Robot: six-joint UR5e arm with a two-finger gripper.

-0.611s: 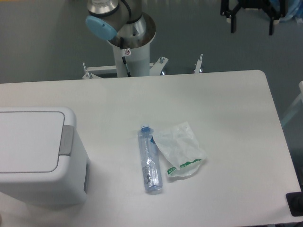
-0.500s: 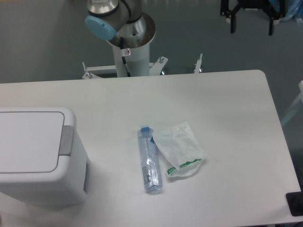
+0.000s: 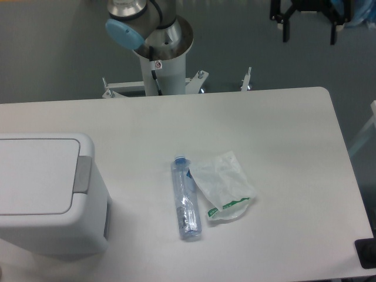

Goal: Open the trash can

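Since the gripper point(image 3: 309, 29) hangs with its fingers spread, holding nothing, above the table's point(image 3: 282, 123) far right edge, it needs to cross to the trash can point(image 3: 50, 197) at the near left and press squarely down on its grey push-button strip point(image 3: 83, 174).

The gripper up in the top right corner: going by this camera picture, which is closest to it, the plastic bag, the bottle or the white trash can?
From the gripper, as the picture shows it:
1. Plastic bag, mid-table, right of the bottle.
2. Bottle, lying beside the bag, touching its left edge.
3. Trash can, at the table's far left, lid shut.
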